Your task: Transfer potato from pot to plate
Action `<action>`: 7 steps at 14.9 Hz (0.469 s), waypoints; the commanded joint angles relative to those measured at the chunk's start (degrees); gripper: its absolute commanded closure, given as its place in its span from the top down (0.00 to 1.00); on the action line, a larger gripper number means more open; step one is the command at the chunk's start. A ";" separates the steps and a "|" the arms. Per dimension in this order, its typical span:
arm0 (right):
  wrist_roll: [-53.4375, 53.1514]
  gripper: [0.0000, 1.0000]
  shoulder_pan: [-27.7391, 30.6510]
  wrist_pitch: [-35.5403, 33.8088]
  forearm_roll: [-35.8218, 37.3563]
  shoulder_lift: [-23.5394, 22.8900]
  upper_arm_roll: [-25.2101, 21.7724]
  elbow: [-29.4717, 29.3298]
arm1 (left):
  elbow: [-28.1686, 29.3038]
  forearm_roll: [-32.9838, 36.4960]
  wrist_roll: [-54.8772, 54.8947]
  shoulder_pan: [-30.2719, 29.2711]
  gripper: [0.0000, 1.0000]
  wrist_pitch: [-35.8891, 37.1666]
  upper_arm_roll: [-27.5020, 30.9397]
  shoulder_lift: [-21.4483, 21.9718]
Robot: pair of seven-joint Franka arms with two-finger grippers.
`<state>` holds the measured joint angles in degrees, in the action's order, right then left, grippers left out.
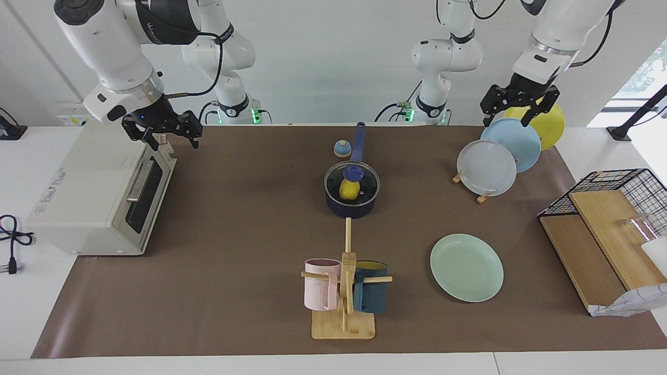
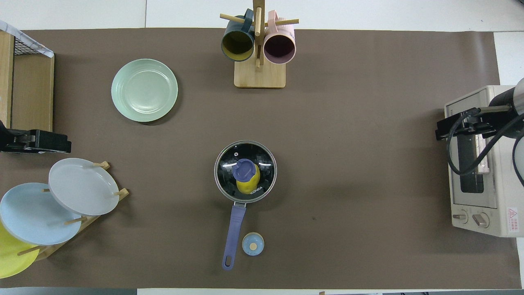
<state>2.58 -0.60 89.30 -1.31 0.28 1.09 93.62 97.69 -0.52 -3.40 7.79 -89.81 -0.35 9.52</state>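
The yellow potato (image 1: pixel 348 191) lies in the navy pot (image 1: pixel 351 209) at the middle of the table, under a glass lid with a blue knob (image 1: pixel 354 171). It shows through the lid in the overhead view (image 2: pixel 248 187). The pot's handle (image 2: pixel 233 229) points toward the robots. The mint-green plate (image 1: pixel 466 267) lies bare, farther from the robots than the pot, toward the left arm's end (image 2: pixel 144 90). My left gripper (image 1: pixel 513 119) hangs open and empty over the plate rack. My right gripper (image 1: pixel 169 139) hangs open and empty over the toaster oven.
A toaster oven (image 1: pixel 99 192) stands at the right arm's end. A rack holds a grey-white plate (image 1: pixel 487 167), a light blue plate (image 1: pixel 513 143) and a yellow plate (image 1: pixel 550 125). A mug tree (image 1: pixel 344 291) and a wire basket with boards (image 1: pixel 615 208) stand farther out. A small blue knob-like object (image 1: pixel 342 149) lies beside the pot handle.
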 commanded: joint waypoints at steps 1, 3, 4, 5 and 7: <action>2.08 1.00 -2.29 2.98 -1.77 -0.79 0.40 1.39 | 0.57 -0.71 -0.82 0.47 1.00 -0.72 0.27 1.20; -0.01 1.00 -3.52 3.07 -3.16 -4.13 1.10 -0.97 | 0.57 -0.71 -0.64 0.12 1.00 -0.63 0.44 1.20; -2.64 1.00 -4.75 2.98 -4.04 -6.41 2.24 -3.68 | 0.57 -0.71 -0.55 0.03 1.00 -0.11 0.44 1.37; -5.97 1.00 -6.15 2.98 -3.88 -7.91 3.20 -5.54 | 0.92 -0.71 -0.64 0.12 1.00 -0.01 0.27 1.90; -13.96 1.00 -11.59 3.33 -3.79 -9.94 4.35 -7.92 | 1.19 -0.71 -0.64 0.04 1.00 0.77 0.44 2.08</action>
<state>-4.41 -8.07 92.97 -4.26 -6.38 4.24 90.30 97.70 -0.52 -3.43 7.84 -89.74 -0.20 10.04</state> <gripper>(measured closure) 0.000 0.000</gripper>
